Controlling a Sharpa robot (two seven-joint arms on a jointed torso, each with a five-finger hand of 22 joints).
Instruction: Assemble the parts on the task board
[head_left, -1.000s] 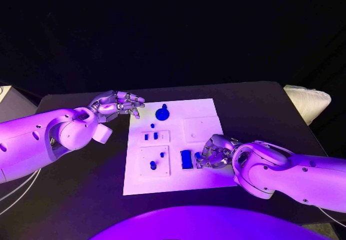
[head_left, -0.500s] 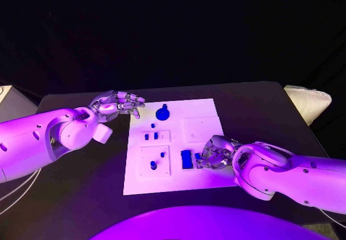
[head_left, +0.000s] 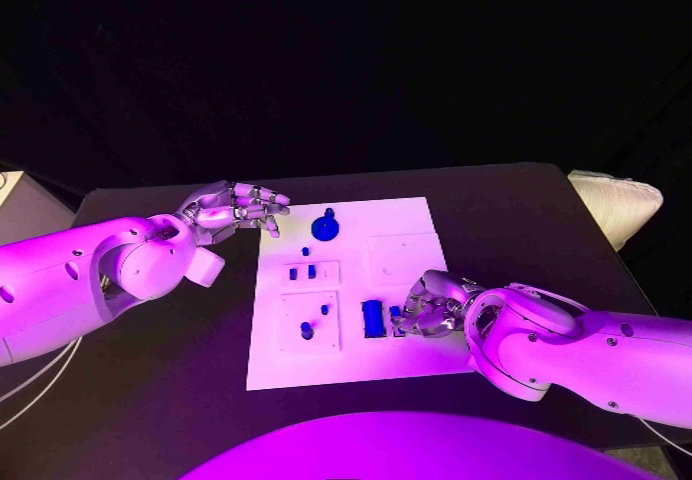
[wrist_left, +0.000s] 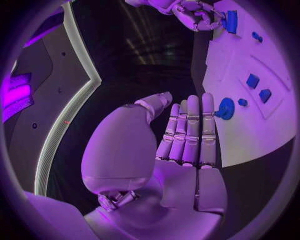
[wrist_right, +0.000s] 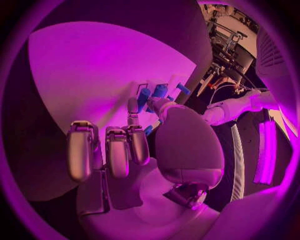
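The white task board (head_left: 397, 215) lies mid-table with several blue parts on it. A round blue knob (head_left: 325, 227) stands near its far edge, and two small pieces (head_left: 302, 272) sit in a square recess. My left hand (head_left: 231, 210) hovers off the board's far left corner, fingers straight and holding nothing; the knob (wrist_left: 225, 108) lies just past its fingertips (wrist_left: 199, 102). My right hand (head_left: 426, 305) is curled over the board's near right part. It pinches a small blue part (head_left: 395, 312) beside the blue rectangular block (head_left: 374, 318). Blue pieces (wrist_right: 145, 97) show at its thumb.
Black table (head_left: 548, 230) surrounds the board. A pale cushion-like object (head_left: 617, 205) sits at the table's right edge, and a pale box corner (head_left: 12, 195) at the far left. More small blue parts (head_left: 306, 328) sit in the near left recess.
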